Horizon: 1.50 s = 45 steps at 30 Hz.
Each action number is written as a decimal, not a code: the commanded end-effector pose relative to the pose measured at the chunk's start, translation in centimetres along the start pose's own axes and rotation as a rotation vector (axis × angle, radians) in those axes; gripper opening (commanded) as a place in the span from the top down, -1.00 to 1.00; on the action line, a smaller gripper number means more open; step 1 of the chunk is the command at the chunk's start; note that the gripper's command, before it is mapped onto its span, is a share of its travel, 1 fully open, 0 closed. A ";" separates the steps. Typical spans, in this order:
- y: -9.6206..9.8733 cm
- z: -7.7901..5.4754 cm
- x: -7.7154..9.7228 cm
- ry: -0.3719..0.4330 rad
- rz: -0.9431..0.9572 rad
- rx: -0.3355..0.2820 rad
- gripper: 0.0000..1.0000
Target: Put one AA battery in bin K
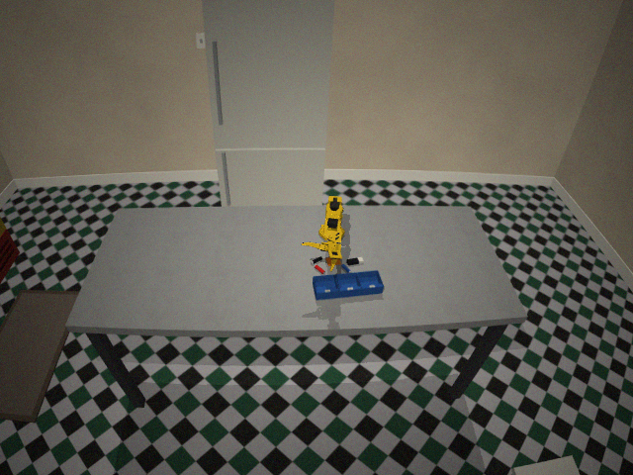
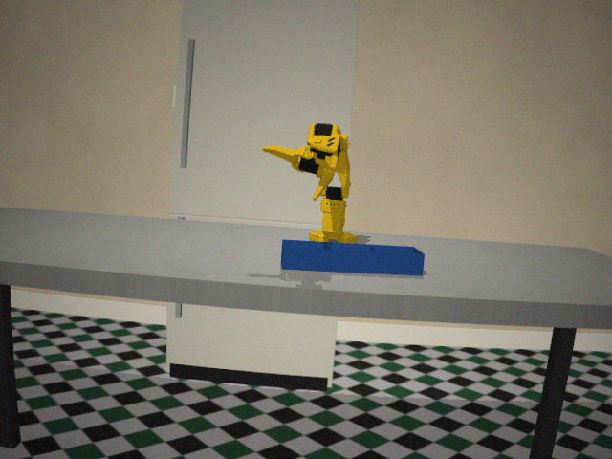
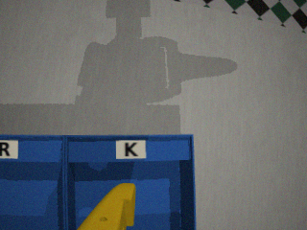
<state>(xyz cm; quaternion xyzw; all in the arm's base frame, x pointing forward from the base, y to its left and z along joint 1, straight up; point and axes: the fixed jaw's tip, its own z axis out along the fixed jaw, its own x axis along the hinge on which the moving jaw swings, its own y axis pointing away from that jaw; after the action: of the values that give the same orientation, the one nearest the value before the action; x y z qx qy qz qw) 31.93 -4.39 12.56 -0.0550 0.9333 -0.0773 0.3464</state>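
Yellow pincer (image 3: 118,218) wide open, empty, above bin K (image 3: 186,205); batteries unseen here.

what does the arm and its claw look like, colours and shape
The arm is a small, blocky build in bright yellow, with black blocks set at its joints and on top. It stands on a yellow foot. The claw is yellow too, with long tapering fingers ending in blunt tips. No cables or markings are visible.
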 end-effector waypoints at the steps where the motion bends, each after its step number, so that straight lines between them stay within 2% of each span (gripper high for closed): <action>1: -0.7 -1.1 -1.5 -0.071 -0.005 0.027 -1.00; 9: -0.6 -0.7 -1.1 -0.053 -0.005 0.021 -1.00; 17: -0.2 1.4 0.5 0.034 -0.005 -0.005 -1.00; 19: -0.2 1.4 0.5 0.034 -0.005 -0.005 -1.00; 28: 0.4 3.4 2.5 0.127 -0.004 -0.032 -1.00; 45: 0.5 3.6 2.9 0.145 -0.004 -0.037 -1.00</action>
<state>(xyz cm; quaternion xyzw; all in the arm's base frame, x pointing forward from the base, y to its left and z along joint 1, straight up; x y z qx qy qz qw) 31.46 -4.32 6.28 -0.0569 0.9659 -0.0551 0.2464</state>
